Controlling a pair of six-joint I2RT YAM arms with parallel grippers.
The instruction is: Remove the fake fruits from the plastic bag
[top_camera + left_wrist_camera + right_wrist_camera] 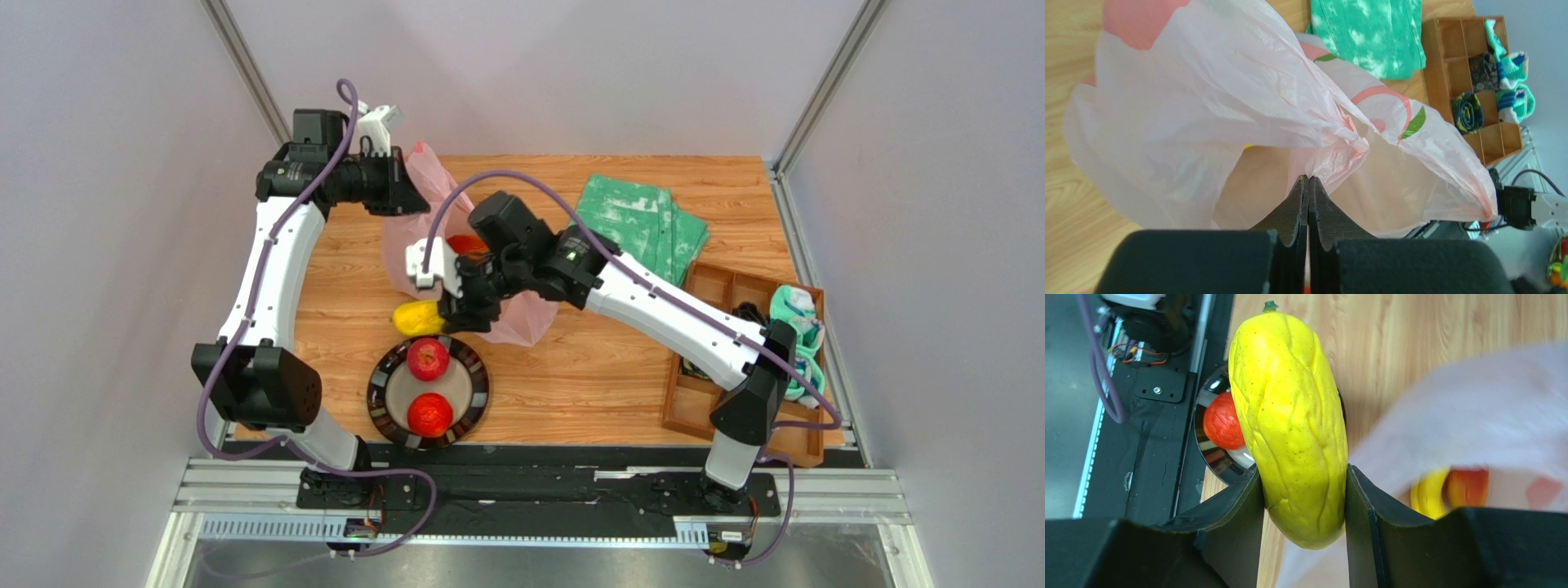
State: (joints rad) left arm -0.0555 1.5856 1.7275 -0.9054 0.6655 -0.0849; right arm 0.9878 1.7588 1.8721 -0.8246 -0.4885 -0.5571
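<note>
Yellow fruit: One long, wrinkled yellow fruit (1290,416), its long axis in line with the fingers that hold it and its green stem tip pointing away from the wrist. Seen from the top it lies roughly left to right, between the bag and the plate.
Right fingers: The right fingers (1238,508) clamp the fruit near its blunt end, one on each side.
Plastic bag: One pink plastic bag (1198,122), hoisted over the surface, left of centre.
Left fingers: The left fingers (1295,211) are pressed flat together, pinching the bag film bunched at their tips.
Inside the bag: The right wrist view shows, through the bag's open mouth, one bagged yellow piece (1427,493) and one red-orange piece (1468,487); the top view shows only a red-orange one.
Plate: One dark round plate (383,398) near the front edge carries two red fruits (427,359).
Beyond: One folded green-and-white cloth (644,221) and one wooden tray (718,288) at right; the left wrist view picks out rolled fabrics (1468,113) in the tray's compartments.
</note>
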